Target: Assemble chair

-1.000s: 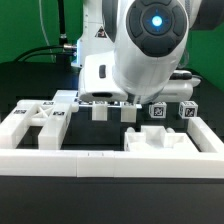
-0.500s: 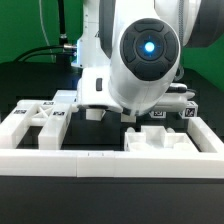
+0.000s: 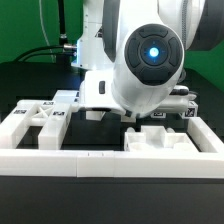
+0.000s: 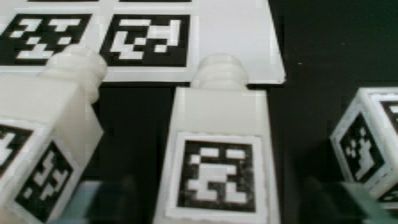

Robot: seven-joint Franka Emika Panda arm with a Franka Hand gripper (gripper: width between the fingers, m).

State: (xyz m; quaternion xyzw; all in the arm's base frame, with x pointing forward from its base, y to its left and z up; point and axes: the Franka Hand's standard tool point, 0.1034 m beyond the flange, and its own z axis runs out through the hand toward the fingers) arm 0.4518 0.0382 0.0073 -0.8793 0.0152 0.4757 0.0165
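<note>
- Table: black and carries everything. Nothing on it looks joined, so I judge the chair to be at an early step.
- Arm: fills most of the exterior view, bent low over the row of parts, and hides the pick spot from that camera.
- White rail: runs along the front, with the parts behind it.
- Marker board: flat on the table, just past the peg ends of the legs.
- Chair, all loose: chunky tagged piece at the exterior view's left, notched piece behind the rail at its right, 2 tagged cubes further back.
- Centre leg: appears to lie flat, peg end toward the marker board, directly under the wrist camera. Likely the pick target.
- Left leg: beside it with a gap. Tagged block on the other side, also apart.
- Gripper: down at parts level. Fingers are still open, not yet clamped on the centre leg.
- Risks: an off-centre squeeze twists the centre leg and swings its peg end. A finger dropping into the narrow gap nudges the left leg. Going too low scrapes the table.
</note>
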